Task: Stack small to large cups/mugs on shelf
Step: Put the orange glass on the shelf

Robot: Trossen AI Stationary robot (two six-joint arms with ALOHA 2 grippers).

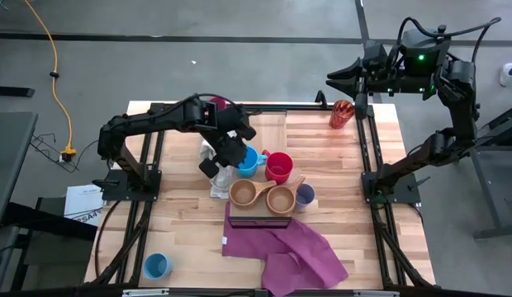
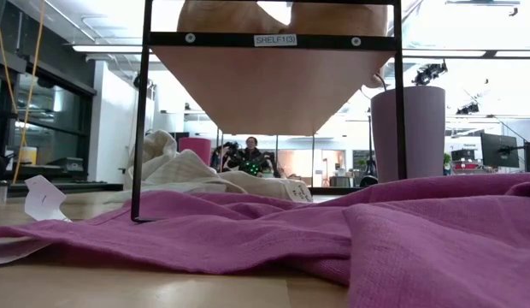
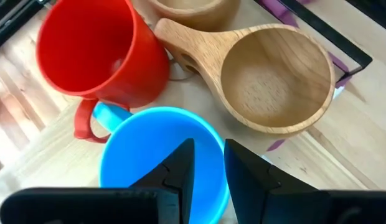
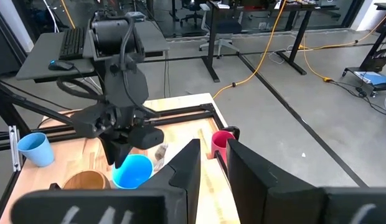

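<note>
The table (image 1: 338, 165) is showing pale butcher-block wood, smooth and matt; just past the left gripper (image 3: 208, 171), whose fingers are looking like matt black plastic, the blue mug (image 3: 155, 149) is looking like smooth plastic with a soft sheen; beyond it the red mug (image 3: 99, 50) is reading as glossy plastic and the wooden cup (image 3: 274, 78) is showing bare, finely grained matt wood; the purple cloth (image 2: 350, 231) is showing a woven, wrinkled matt surface; the shelf frame (image 2: 145, 111) is looking like thin dark metal.

grey floor (image 1: 239, 49), yellow cable (image 1: 58, 74) — desks (image 4: 87, 43) beyond
</note>
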